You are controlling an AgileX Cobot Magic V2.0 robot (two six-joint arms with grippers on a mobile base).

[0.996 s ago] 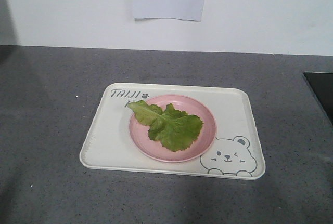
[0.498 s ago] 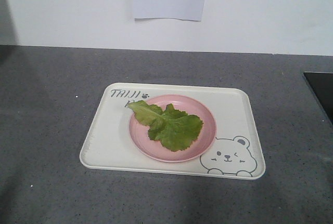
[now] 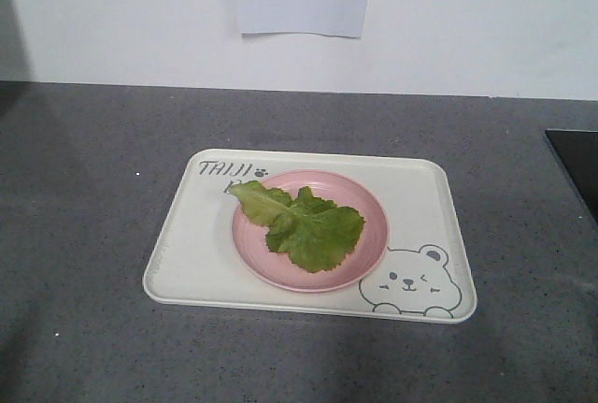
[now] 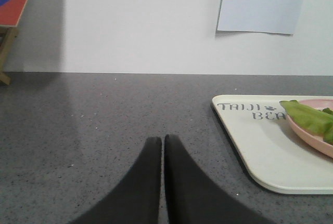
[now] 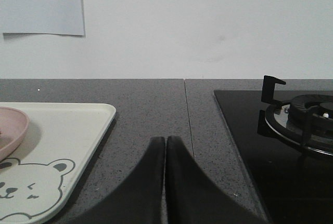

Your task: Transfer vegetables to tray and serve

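Tray (image 3: 187,253) is showing cream-white, carrying grey lettering and a grey-outlined bear face. Round plate (image 3: 369,199) is presenting pale pink. Lettuce leaf (image 3: 308,228) is showing bright green with a paler rib. Countertop (image 3: 84,179) is appearing dark grey, finely speckled. Wall (image 3: 467,20) is reading white.

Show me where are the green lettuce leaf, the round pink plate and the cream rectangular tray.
green frilly lettuce leaf (image 3: 308,227), front view, middle of the leaf.
round pink plate (image 3: 372,205), front view, bare right rim.
cream-white rectangular tray (image 3: 192,235), front view, bare left part.
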